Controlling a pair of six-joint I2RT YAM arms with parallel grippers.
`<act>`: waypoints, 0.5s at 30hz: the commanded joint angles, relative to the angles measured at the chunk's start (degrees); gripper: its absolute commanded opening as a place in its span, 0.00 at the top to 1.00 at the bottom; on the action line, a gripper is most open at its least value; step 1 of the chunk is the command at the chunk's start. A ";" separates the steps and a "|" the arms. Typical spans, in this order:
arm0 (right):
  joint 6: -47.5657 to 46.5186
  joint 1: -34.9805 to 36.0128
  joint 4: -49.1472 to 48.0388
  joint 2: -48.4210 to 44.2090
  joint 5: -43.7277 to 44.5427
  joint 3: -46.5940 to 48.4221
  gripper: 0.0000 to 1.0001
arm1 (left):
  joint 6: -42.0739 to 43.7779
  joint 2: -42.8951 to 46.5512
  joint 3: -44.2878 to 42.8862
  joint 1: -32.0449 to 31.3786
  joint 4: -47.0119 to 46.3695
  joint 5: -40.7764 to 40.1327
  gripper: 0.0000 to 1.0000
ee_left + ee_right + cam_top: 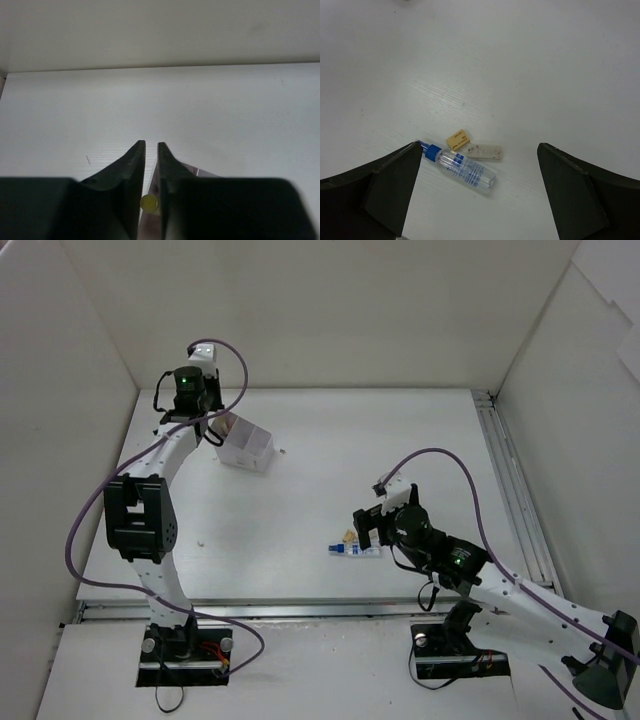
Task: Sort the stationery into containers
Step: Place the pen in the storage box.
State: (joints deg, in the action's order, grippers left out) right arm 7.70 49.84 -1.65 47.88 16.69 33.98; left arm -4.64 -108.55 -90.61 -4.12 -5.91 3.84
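My left gripper is at the far left, over the left end of the small white divided box. In the left wrist view its fingers are nearly together with the round end of a yellow pen in the box showing between them; a box wall shows just below. My right gripper is wide open above a blue-and-white tube, a tan eraser and a whitish speckled eraser, all lying on the table. The tube lies just left of the gripper. Other pens are not visible.
White walls enclose the table on the left, back and right. A metal rail runs along the right edge. A small speck lies on the table near the left arm. A purple cable loops over each arm.
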 commanded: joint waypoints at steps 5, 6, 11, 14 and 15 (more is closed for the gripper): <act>-2.34 -0.45 2.95 2.12 -7.01 1.00 0.02 | 1.31 0.71 -5.02 0.34 -1.30 -1.64 0.64; -1.65 -0.45 3.66 2.65 -7.54 1.18 0.02 | 1.22 0.88 -5.02 0.34 -1.03 -1.90 0.62; -0.85 -0.36 5.25 6.51 -15.89 2.23 0.02 | -0.27 4.74 -2.65 0.34 0.02 -1.29 0.41; 0.55 -0.27 6.39 10.02 -17.90 2.58 0.02 | -3.08 9.75 1.03 0.34 -0.68 0.72 0.22; 1.51 -0.27 6.74 11.00 -18.01 2.59 0.02 | -4.13 11.24 1.92 0.34 -0.77 1.60 0.17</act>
State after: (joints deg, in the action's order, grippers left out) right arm 7.22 49.80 4.67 56.10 2.72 33.95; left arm -5.65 -106.59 -89.27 -4.12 -3.25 3.25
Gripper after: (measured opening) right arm 0.979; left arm 0.789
